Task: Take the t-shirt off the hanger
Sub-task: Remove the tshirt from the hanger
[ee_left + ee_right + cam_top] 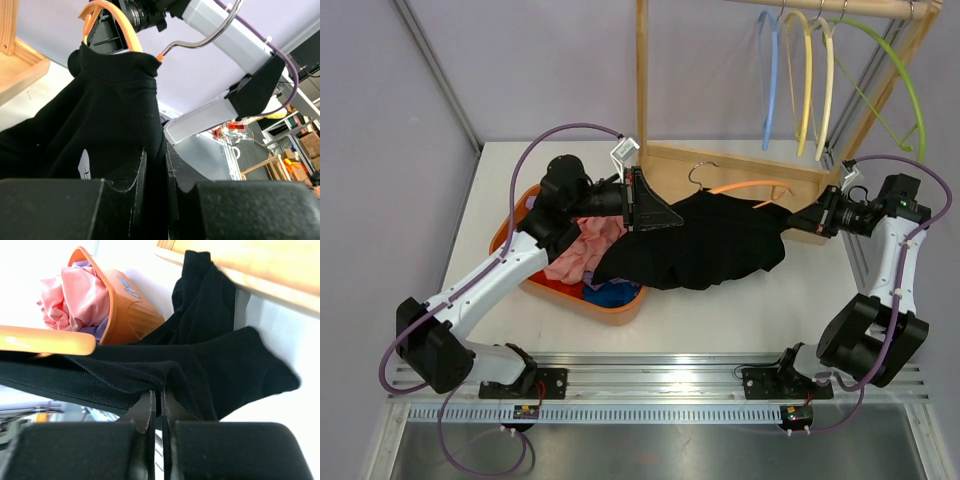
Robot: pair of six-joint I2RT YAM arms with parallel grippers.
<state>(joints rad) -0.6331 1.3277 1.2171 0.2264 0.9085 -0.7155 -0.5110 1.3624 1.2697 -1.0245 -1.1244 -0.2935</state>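
A black t-shirt (720, 245) hangs stretched between my two grippers above the table. My left gripper (676, 217) is shut on its left part, over the basket's edge; the left wrist view shows fabric (110, 115) pinched between the jaws of the left gripper (155, 162). My right gripper (802, 220) is shut on the shirt's right end, a fold of cloth (200, 360) clamped at the tips of the right gripper (161, 391). The orange hanger (752, 186) with its metal hook (698, 170) sticks out of the shirt's top; the neck (117, 62) still wraps the hanger (127, 30).
An orange basket (620, 305) with pink clothes (585, 250) sits at the left, under the shirt's edge. Behind stands a wooden rack (642, 80) with several coloured hangers (800, 70), its base (750, 162) close behind the shirt. The right arm (220, 30) shows in the upper right of the left wrist view.
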